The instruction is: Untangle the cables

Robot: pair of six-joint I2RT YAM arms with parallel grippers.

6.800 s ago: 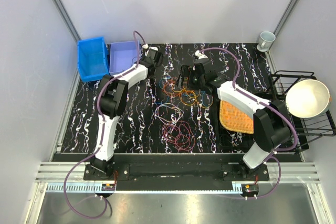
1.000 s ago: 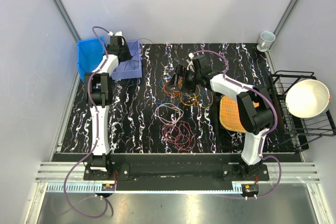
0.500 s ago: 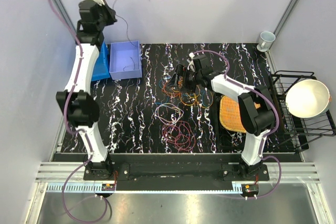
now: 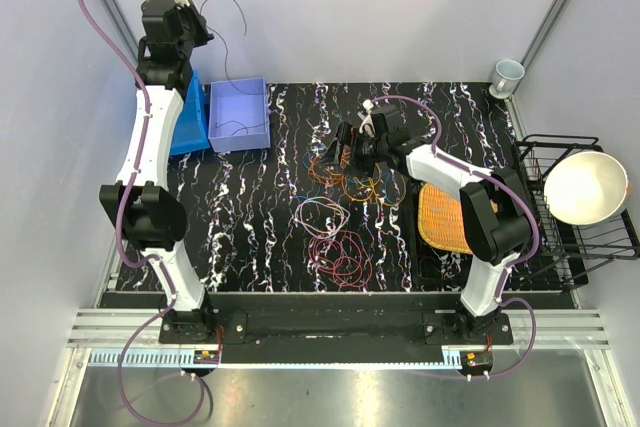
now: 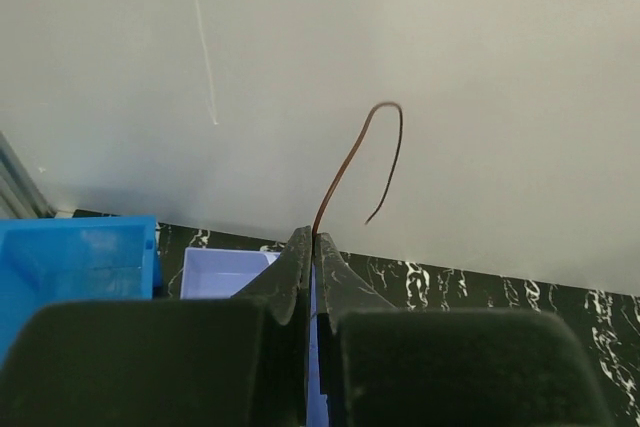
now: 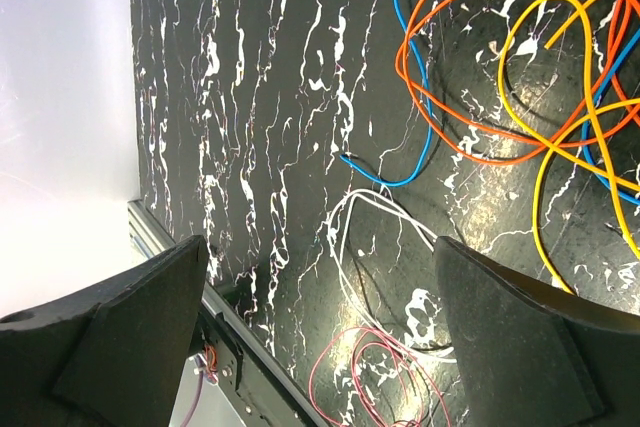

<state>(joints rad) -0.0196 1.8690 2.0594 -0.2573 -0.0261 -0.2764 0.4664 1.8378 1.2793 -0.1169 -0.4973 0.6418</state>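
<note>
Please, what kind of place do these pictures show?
Probably a robot test cell, not a home: plain grey panel walls, two robot arms bolted to a black marbled table, loose cables and bins.

One blue bin [image 4: 195,127] and one lavender bin [image 4: 240,102] are sitting upper left; one cup [image 4: 507,75], one bowl [image 4: 585,187], one rack [image 4: 575,237] and one orange mat [image 4: 445,217] are resting right (centre cables [image 4: 345,172] are tangling beyond counting).

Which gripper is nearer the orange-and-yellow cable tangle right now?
Right. The right gripper is over the tangle, jaws open. The left gripper is raised far back-left, beyond the lavender bin, shut on a dark cable.
</note>
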